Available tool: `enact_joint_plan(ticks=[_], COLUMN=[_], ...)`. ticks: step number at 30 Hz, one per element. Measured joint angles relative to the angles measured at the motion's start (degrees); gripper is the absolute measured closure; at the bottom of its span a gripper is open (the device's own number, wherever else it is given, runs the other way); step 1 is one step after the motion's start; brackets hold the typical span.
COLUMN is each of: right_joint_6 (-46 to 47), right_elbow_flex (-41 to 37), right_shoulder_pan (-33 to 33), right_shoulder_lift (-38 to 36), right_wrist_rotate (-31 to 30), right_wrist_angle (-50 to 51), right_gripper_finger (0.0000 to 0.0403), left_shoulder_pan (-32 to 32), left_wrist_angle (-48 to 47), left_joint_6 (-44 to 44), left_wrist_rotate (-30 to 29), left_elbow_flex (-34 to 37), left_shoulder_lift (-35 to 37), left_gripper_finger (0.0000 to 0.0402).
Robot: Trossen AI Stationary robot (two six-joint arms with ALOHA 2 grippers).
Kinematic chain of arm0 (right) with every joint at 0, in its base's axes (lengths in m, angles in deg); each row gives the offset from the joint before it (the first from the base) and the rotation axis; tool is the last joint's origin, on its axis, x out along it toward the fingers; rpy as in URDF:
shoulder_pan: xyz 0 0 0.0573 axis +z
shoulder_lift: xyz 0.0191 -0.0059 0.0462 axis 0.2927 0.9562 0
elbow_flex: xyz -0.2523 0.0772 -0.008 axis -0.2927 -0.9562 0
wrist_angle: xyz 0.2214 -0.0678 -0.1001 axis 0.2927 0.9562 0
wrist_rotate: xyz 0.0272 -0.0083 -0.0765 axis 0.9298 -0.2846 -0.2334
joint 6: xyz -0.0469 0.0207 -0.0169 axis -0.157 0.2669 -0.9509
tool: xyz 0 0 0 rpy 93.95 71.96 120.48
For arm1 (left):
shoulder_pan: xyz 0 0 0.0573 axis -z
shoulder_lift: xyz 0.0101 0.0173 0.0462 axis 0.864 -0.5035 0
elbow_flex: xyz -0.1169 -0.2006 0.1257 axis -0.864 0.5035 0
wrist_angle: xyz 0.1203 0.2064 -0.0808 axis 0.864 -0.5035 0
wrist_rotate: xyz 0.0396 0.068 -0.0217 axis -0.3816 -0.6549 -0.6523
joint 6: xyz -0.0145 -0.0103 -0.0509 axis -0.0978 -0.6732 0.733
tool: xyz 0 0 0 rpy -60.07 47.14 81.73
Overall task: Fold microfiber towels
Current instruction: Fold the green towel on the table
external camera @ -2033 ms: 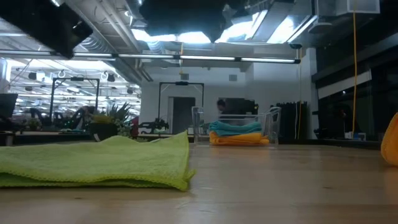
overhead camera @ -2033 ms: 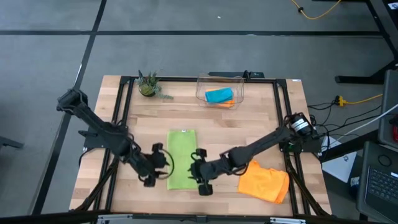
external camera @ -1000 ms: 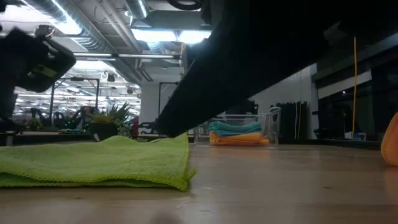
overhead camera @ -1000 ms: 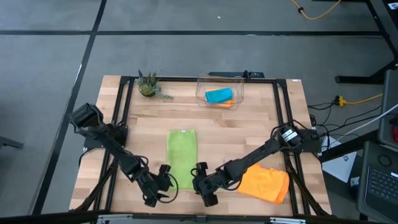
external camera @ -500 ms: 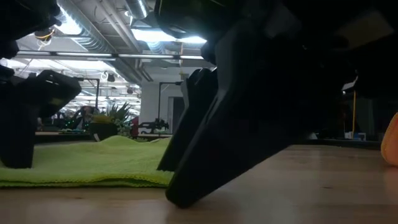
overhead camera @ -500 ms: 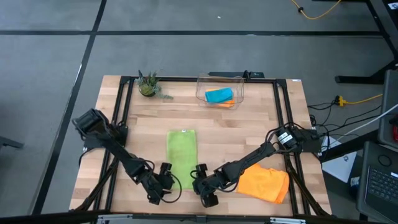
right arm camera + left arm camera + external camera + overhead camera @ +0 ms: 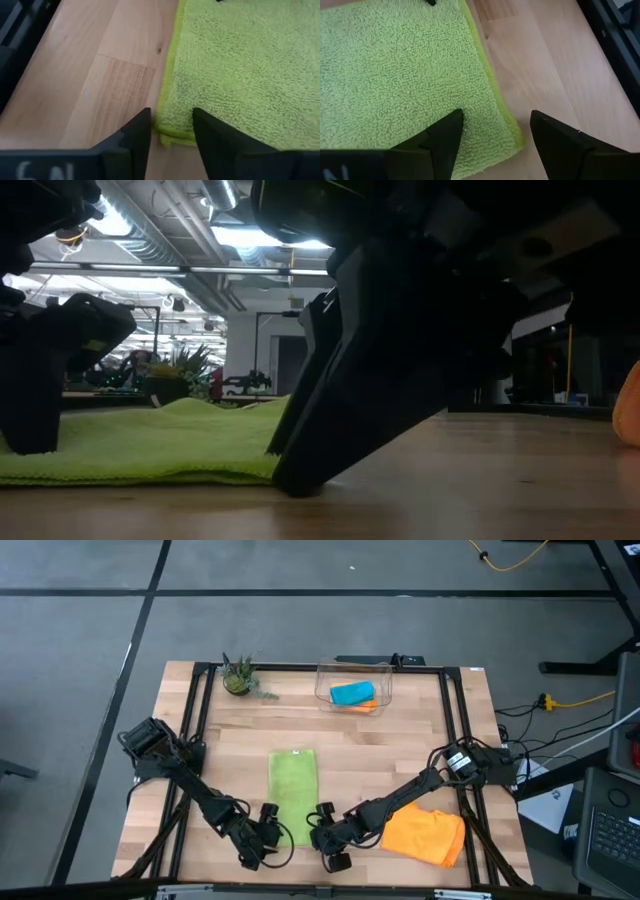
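A lime green microfiber towel (image 7: 292, 792), folded into a long strip, lies flat on the wooden table. My left gripper (image 7: 268, 825) is down at its near left corner (image 7: 516, 142), open, with one finger over the cloth and one over bare wood. My right gripper (image 7: 322, 825) is at the near right corner (image 7: 167, 136), its fingers partly drawn together on either side of the towel's edge. An orange towel (image 7: 425, 832) lies crumpled at the near right. A teal and an orange towel (image 7: 352, 694) sit in the clear bin. My left gripper comes slanting down from the table's near left. One fingertip (image 7: 30, 442) stands on the top of the towel beside its near left corner; the other finger (image 7: 555, 140) is over bare wood past the edge. The towel lies flat. My right gripper slants down from the near right. One finger (image 7: 210, 135) is on the top of the towel at its near right corner; the other (image 7: 135, 135) stands on the wood just outside the edge, its tip (image 7: 295, 480) down at the table. The corner lies flat between them.
The clear bin (image 7: 354, 682) stands at the far middle and a small potted plant (image 7: 238, 678) at the far left. Black frame rails (image 7: 190, 740) run along the table's sides. Bare wood lies between the green towel and the bin.
Both grippers have come down from above onto the table at the green towel's two near corners, tipping a little steeper. In the low view the right gripper's fingers stand closer together than half a second ago. The towel has stayed flat and in place.
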Motion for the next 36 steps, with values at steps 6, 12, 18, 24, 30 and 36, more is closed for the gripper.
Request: enact_joint_plan(ticks=[6, 12, 18, 24, 30, 36], right_joint_6=[0.1, 0.2, 1.6, 4.5, 6.1, 4.0], right_elbow_flex=[0.0, -0.1, -0.1, -0.2, -0.3, 1.8], right_shoulder_pan=[0.0, 0.0, 0.0, 0.0, 0.0, -0.1], right_shoulder_lift=[0.0, 0.0, 0.0, 0.0, -0.5, -3.2], right_wrist_rotate=[-0.7, -0.9, -1.0, -1.0, -0.9, -0.7], right_wrist_angle=[1.1, 1.3, 1.5, 1.5, 1.5, 5.2], right_gripper_finger=[0.0308, 0.0341, 0.0387, 0.039, 0.0396, 0.0397], left_shoulder_pan=[0.5, 0.6, 0.6, 0.8, 1.4, 1.6], left_wrist_angle=[-0.4, -0.8, -1.1, -1.1, -1.5, -4.1], left_joint_6=[-0.1, 0.0, 1.2, 2.8, 3.2, 1.6], left_wrist_rotate=[-0.4, -1.7, -2.6, -2.5, -2.8, -0.9], left_elbow_flex=[0.0, 0.1, 0.1, 0.1, 0.1, -1.6], left_shoulder_lift=[-0.1, -0.1, -0.1, -0.1, 0.6, 6.8], left_gripper_finger=[0.0174, 0.0206, 0.0272, 0.0375, 0.0398, 0.0401])
